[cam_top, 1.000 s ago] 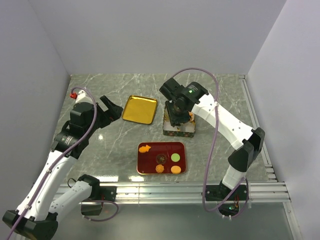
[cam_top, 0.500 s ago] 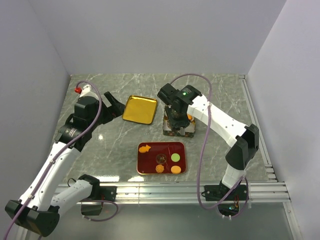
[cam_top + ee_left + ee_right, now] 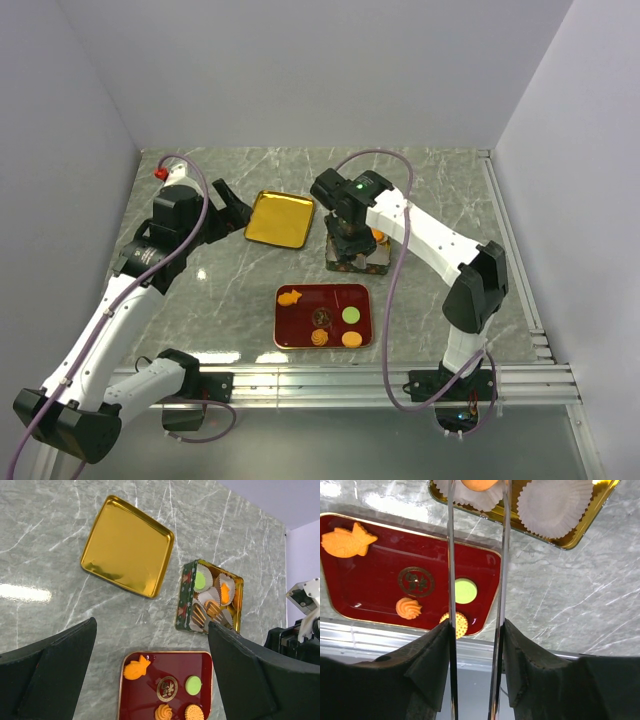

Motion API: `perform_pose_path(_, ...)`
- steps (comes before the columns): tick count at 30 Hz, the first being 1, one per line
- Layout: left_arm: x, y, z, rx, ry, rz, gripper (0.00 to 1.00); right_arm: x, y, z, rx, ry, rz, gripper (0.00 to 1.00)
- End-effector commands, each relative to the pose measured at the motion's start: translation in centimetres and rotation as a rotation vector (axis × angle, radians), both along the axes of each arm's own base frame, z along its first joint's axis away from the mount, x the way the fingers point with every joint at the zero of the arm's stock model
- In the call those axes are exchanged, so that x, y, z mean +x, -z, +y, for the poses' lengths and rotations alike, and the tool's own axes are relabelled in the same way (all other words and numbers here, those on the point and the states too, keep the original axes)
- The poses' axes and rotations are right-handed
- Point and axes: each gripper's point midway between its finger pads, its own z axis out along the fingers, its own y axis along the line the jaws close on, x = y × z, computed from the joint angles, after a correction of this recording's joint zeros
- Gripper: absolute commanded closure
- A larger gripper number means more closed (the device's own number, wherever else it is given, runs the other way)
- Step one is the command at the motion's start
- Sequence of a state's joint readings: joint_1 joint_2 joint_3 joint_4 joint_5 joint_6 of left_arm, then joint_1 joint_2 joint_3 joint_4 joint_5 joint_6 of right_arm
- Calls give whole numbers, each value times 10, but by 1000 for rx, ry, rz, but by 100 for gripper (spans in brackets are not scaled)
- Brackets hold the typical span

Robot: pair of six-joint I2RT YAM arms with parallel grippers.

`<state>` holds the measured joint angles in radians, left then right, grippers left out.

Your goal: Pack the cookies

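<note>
R arm (image 3: 430, 235) bent over tin (image 3: 186, 597), right pincer (image 3: 352, 243) pointing down, part open w/ orange cookie (image 3: 479, 483) between tips above a paper cup (image 3: 470, 497); gripped or not, can't tell. L arm (image 3: 130, 290) raised, left pincer (image 3: 151, 625) wide open, empty. Other cookies (image 3: 351, 314) on red tray (image 3: 335, 297).

Both arms are white shells with black joint housings: the left arm (image 3: 105, 335) and the right arm (image 3: 430, 235). A lilac cable (image 3: 378, 152) loops along each, from the base at the worktop's (image 3: 220, 290) near edge up to the wrist. The left wrist carries a red cap (image 3: 158, 173); the right shows a green light (image 3: 360, 184). The left claw (image 3: 151, 625) has broad matt black fingers (image 3: 55, 660); the right claw (image 3: 352, 240) has thin bright metal fingers (image 3: 451, 555) set in black mounts.
</note>
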<state>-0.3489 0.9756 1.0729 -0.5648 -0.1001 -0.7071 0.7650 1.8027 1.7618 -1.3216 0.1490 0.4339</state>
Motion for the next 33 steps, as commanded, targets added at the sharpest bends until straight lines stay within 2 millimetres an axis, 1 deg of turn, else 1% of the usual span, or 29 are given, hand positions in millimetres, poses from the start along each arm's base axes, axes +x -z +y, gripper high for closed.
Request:
perform_pose_path(1,1,-19,-3,2,30,-58,1,13,-9,4,19,-3,-42,49)
perform_pose_path(11,3,-20,-4,-1,30,-66,1,18,-17,2,15,-5,-57,46)
perform_pose_path(19,4,-20,-3,6,24,-73,1,22,-42,1,47,5,-110,46)
perform_pose_path(24,6,-22,-3,4,26,-85,0,13,-53,-3,75,20,-116,46)
perform_pose_path(26,7,-22,-2,9,22,-88,0,8,-51,-7,66,27,-103,46)
perform_pose_path(33,4,-22,-3,3,27,-98,1,-10,-58,-19,94,51,-109,46)
